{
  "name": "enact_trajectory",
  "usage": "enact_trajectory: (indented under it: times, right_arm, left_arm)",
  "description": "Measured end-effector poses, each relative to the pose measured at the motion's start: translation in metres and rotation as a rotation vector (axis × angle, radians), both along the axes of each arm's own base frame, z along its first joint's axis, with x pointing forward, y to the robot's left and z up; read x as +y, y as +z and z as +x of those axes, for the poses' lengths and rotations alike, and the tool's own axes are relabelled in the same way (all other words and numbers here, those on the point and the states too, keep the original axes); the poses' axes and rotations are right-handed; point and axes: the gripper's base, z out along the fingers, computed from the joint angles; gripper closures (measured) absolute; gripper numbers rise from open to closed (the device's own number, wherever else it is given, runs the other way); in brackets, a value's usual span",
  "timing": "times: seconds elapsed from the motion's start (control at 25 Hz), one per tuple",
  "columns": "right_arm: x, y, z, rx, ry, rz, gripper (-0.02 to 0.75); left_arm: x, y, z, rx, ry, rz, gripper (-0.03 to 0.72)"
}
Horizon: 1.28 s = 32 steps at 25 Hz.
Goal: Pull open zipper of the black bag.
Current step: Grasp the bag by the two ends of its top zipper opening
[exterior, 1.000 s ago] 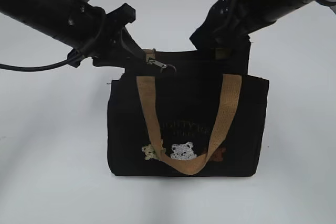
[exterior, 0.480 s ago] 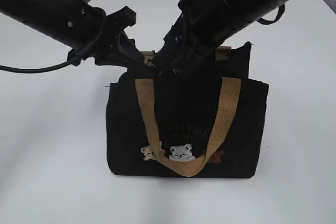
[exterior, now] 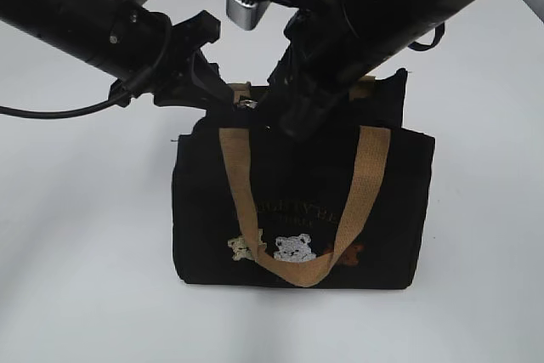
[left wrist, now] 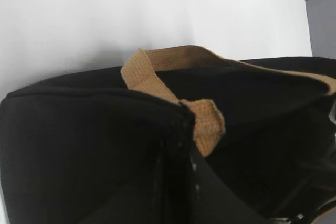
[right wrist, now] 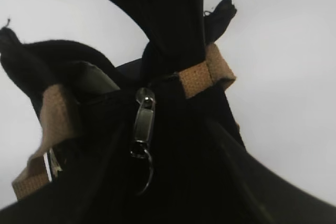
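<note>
The black bag (exterior: pixel 297 210) stands upright on the white table, bears facing the exterior view. Its silver zipper pull (exterior: pixel 246 104) sits at the top left end of the zip line. My left gripper (exterior: pixel 223 95) comes in from the upper left and is shut on the bag's top left edge; in the left wrist view the fabric seam runs down between its dark fingers (left wrist: pixel 181 129). My right gripper (exterior: pixel 285 121) reaches across over the bag's top. In the right wrist view the pull tab (right wrist: pixel 143 119) and its ring hang free between the dim, open fingers (right wrist: pixel 157 182).
A tan front handle (exterior: pixel 242 184) hangs down the bag's face, and the rear handle (left wrist: pixel 205 124) lies over the top by the left gripper. Bare white table (exterior: pixel 85 252) surrounds the bag. Both arms cross above it.
The right arm swung down and leftward from the bag's right end to the zipper pull, partly covering it in the exterior view. The left arm stayed at the bag's top left corner.
</note>
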Motion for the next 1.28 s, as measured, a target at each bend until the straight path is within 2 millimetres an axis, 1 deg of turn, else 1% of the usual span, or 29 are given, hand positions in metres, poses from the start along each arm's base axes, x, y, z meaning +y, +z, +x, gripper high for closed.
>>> enact_trajectory:
  times: [0.16,0.28,0.32,0.36,0.52,0.56,0.8,1.04,1.28]
  right_arm:
    - [0.000,-0.006,0.002,-0.002,0.009,-0.030,0.384]
    - [0.001,-0.011,0.004,0.008,0.010,-0.037,0.419]
    - [0.001,-0.011,0.004,0.008,0.010,-0.037,0.442]
    - [0.001,-0.011,0.004,0.007,0.010,-0.038,0.482]
    - [-0.002,-0.009,0.004,-0.017,0.027,-0.070,0.673]
    - [-0.003,-0.008,0.003,-0.024,0.034,-0.081,0.688]
    - [-0.008,0.004,-0.003,-0.042,0.045,-0.099,0.688]
    - [-0.014,0.019,-0.014,-0.028,0.043,-0.101,0.688]
    - [-0.014,0.020,-0.015,-0.023,0.042,-0.098,0.688]
  left_arm:
    - [0.000,0.000,0.000,0.000,0.000,0.000,0.658]
    - [0.000,0.000,0.000,0.000,0.000,0.000,0.658]
    - [0.000,0.000,0.000,0.000,0.000,0.000,0.658]
    - [0.000,0.000,0.000,0.000,0.000,0.000,0.658]
    - [0.000,0.000,0.000,0.003,-0.002,-0.001,0.658]
    - [0.000,0.000,0.000,0.004,-0.001,-0.004,0.658]
    - [-0.003,0.003,-0.001,0.014,-0.004,-0.030,0.659]
    - [-0.007,0.009,-0.006,0.028,-0.023,-0.059,0.659]
    - [-0.008,0.009,-0.007,0.036,-0.031,-0.064,0.659]
